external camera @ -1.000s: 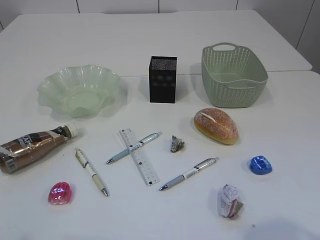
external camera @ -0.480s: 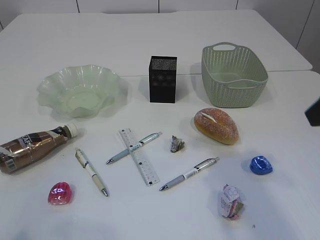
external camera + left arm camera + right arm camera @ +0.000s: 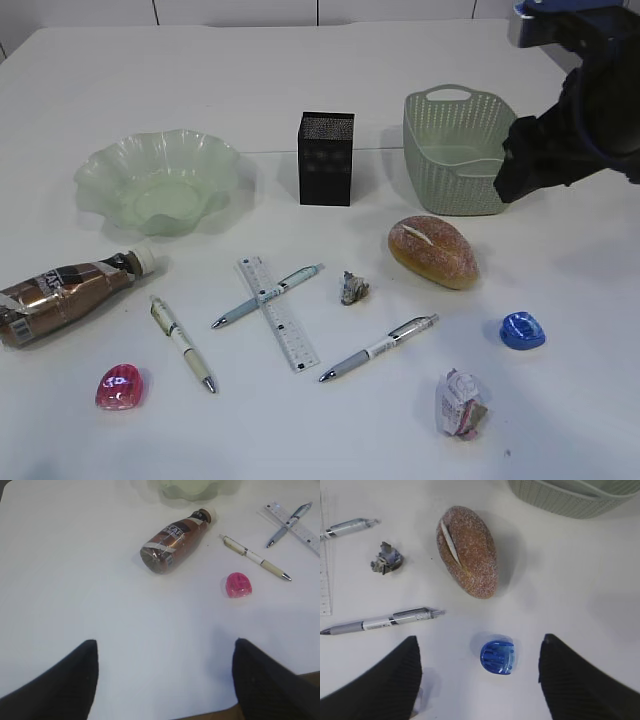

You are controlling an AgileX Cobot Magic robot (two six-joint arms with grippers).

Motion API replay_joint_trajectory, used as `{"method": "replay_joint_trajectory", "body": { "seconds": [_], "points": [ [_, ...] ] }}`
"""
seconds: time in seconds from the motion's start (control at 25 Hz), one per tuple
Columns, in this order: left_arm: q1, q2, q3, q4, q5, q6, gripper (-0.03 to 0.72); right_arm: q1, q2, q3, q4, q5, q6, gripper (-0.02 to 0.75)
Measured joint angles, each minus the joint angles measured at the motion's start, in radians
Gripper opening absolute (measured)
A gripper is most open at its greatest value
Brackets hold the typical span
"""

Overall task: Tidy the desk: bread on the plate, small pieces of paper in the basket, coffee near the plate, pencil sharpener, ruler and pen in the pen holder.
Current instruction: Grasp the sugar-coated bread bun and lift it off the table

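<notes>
Right arm [image 3: 585, 110]: bulky black housing, blue-trimmed top; both wrists' jaws matte black, finely ribbed.

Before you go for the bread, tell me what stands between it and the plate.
The straight path from the bread to the plate runs just in front of the pen holder; nothing visible lies on it. The plate is empty.
</notes>
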Motion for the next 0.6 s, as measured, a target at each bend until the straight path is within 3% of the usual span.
{"method": "replay_joint_trajectory", "body": {
  "seconds": [0.36, 0.6],
  "points": [
    [0.000, 0.017, 0.000, 0.001, 0.000, -0.002, 0.593, 0.000, 0.130, -0.124, 0.002, 0.029, -0.112, 0.568],
    [0.000, 0.070, -0.002, 0.002, 0.000, -0.002, 0.593, 0.013, 0.300, -0.361, 0.015, 0.173, -0.233, 0.568]
  ]
}}
